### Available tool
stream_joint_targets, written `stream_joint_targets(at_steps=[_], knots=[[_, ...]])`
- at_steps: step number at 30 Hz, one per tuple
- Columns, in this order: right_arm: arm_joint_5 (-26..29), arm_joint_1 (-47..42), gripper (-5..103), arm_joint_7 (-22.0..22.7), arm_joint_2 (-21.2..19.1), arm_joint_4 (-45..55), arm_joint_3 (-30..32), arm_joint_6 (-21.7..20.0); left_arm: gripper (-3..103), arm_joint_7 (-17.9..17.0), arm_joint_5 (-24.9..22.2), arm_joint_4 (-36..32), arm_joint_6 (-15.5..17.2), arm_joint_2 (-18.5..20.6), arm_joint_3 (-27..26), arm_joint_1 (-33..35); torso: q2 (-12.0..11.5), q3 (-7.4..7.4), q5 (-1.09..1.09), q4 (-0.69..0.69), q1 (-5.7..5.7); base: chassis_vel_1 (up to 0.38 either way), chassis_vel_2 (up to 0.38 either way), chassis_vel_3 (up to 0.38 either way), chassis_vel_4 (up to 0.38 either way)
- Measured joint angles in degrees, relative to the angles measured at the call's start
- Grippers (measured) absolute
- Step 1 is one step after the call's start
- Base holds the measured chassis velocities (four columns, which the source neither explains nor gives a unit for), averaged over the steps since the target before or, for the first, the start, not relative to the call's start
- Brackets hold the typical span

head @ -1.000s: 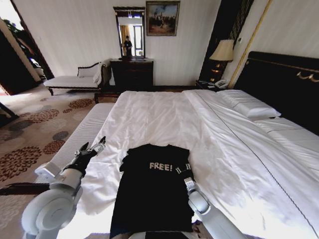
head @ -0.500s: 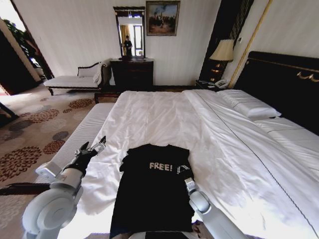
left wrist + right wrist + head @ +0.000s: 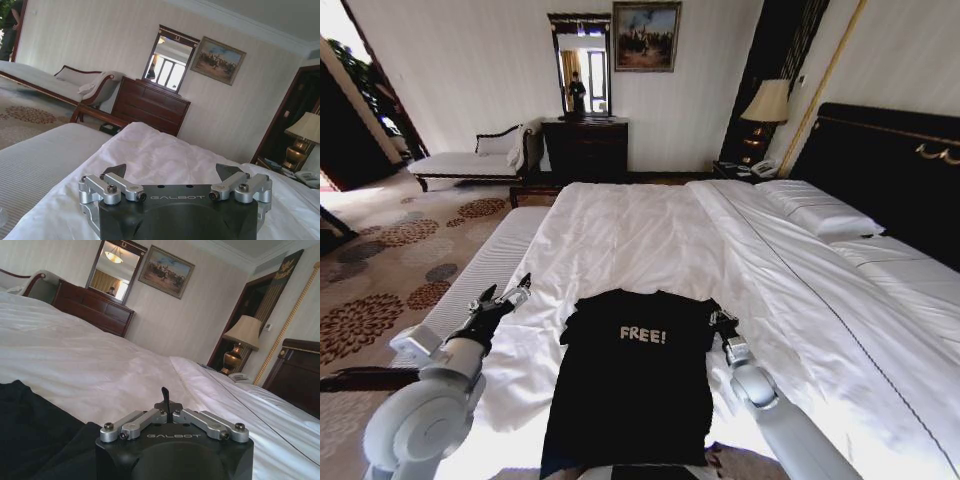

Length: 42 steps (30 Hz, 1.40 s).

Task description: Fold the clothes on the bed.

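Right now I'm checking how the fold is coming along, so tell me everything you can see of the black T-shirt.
The black T-shirt is soft fabric with small white "FREE!" lettering on the chest. It lies flat on the white bed at the near edge, chest up, its body spread out to full width. The right hand, closed, sits at its upper right corner beside the cloth; whether it touches is unclear. The left hand is open, well apart from it.

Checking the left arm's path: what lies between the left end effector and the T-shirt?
Bare, rumpled white sheet, seen in the head view, separates the open left end effector from the T-shirt.
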Motion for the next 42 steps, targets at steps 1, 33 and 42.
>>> stream_joint_targets(at_steps=[1,33,42], knots=[[0.0,-0.5,0,0.2,-0.1,0.1,0.4,0.0,100,0.0,0.1,0.0,0.0,-0.1,0.2,0.0,0.0,0.00,0.01,0.00,0.00,0.000,0.000,0.000,0.000],[2.7,-5.8,30,9.1,3.9,3.4,2.9,-3.0,100,-0.6,0.9,0.0,0.0,-1.3,0.6,0.1,0.0,0.00,0.00,0.02,0.00,0.000,0.000,0.000,0.000],[9.5,-9.5,57,11.7,5.2,15.6,9.7,-4.3,100,-0.9,-0.7,0.0,0.0,-1.0,0.5,-0.6,0.0,-0.01,-0.02,0.00,-0.01,0.000,0.000,0.000,0.000]])
